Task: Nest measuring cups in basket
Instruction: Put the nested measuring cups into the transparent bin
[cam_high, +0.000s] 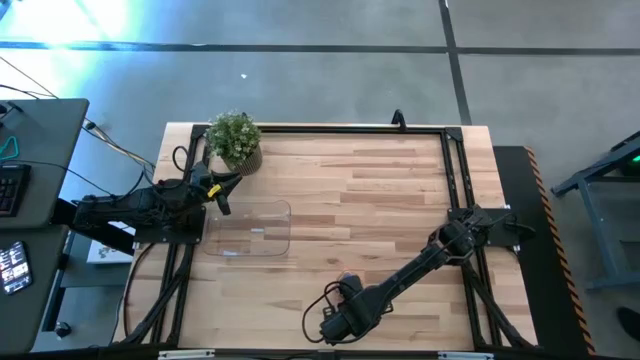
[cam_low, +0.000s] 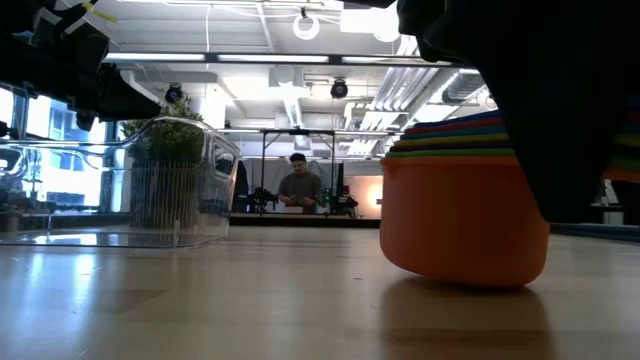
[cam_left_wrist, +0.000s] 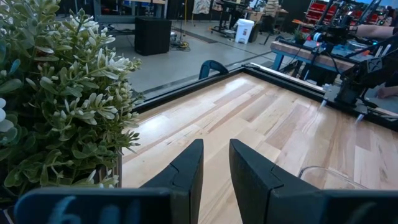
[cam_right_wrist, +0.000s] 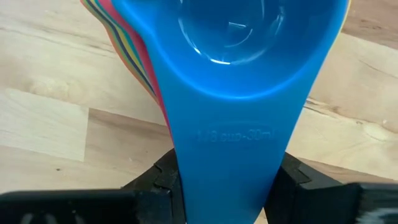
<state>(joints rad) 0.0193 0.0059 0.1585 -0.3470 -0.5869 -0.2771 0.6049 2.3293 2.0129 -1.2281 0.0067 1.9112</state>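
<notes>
Gripping the nested stack of small plastic measuring cups (cam_right_wrist: 230, 62) by the flat handle of the bright blue top cup, my right gripper (cam_right_wrist: 227, 180) sits low at the near edge of the wooden table (cam_high: 380, 190).

My two dark fingers clamp that handle from both sides; the orange bottom cup (cam_low: 462, 220) rests on the wood, coloured rims layered above it. The clear, shallow, rectangular plastic basket (cam_high: 250, 230) stands well apart on the table's left. Beside it, my left gripper (cam_left_wrist: 214, 174) hovers slightly parted, grasping nothing, next to the small potted green plant (cam_high: 234, 140).
</notes>
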